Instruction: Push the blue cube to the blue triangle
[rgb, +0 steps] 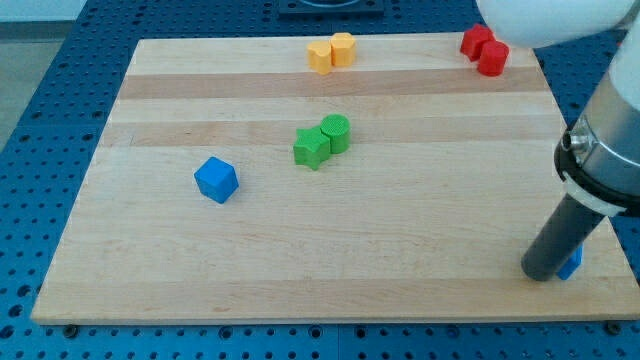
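The blue cube (216, 180) sits on the wooden board (400, 230) at the view's left of centre. A small blue piece, the blue triangle (571, 264), shows at the view's bottom right, mostly hidden behind my rod. My tip (543, 273) rests on the board at the bottom right, touching or just left of the blue triangle, and far to the right of the blue cube.
A green star-like block (311, 148) and a green cylinder (336, 133) sit together near the centre. Two yellow-orange blocks (332, 52) stand at the top middle. Two red blocks (484, 48) stand at the top right. The arm's body (610, 140) fills the right edge.
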